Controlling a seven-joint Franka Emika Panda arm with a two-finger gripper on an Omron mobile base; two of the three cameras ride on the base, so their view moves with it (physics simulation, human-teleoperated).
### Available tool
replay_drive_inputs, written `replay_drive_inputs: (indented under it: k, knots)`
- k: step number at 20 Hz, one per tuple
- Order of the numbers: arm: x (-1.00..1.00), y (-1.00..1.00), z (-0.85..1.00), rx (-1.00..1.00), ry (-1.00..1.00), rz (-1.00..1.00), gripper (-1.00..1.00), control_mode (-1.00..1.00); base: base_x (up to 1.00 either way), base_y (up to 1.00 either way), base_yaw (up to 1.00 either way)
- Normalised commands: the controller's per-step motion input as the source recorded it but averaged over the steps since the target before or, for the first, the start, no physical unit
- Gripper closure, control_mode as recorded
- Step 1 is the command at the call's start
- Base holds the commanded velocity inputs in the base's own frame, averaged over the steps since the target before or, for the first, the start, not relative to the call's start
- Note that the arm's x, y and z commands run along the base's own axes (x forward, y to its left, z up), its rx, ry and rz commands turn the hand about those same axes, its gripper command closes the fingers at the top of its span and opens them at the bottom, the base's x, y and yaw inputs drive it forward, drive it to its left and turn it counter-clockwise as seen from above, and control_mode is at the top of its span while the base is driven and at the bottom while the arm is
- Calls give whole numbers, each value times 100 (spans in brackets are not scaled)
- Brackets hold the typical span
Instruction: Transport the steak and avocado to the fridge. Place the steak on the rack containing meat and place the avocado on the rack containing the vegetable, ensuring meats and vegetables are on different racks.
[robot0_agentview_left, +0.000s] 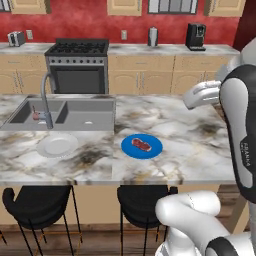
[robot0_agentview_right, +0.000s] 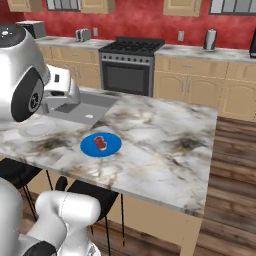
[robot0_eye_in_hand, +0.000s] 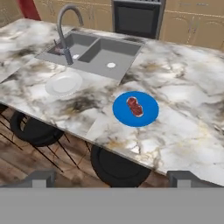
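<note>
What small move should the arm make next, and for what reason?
Probably lower the open gripper toward the small reddish-brown steak lying on the round blue plate. The hand view shows both finger tips apart with nothing between them, well above the marbled island counter, and the steak lies free, ahead of the tips. No avocado is visible here, so the steak seems first.

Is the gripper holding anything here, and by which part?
Nothing is held. The gripper is open above the counter, and the steak lies untouched on the blue plate.
</note>
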Motion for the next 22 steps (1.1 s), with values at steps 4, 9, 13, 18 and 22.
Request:
replay_drive_inputs:
  k: [4, 9, 13, 18, 22]
  knots:
    - [97, -1, -65, 0, 32, 6, -100, -100, 0, 0, 0]
    - [98, 0, -55, -3, 32, 1, -100, -100, 0, 0, 0]
    - [75, 0, -52, -5, 9, 0, -100, -100, 0, 0, 0]
    - [40, 1, -66, -11, -2, 0, -100, -100, 0, 0, 0]
    - [4, 5, -73, -13, -11, 0, -100, -100, 0, 0, 0]
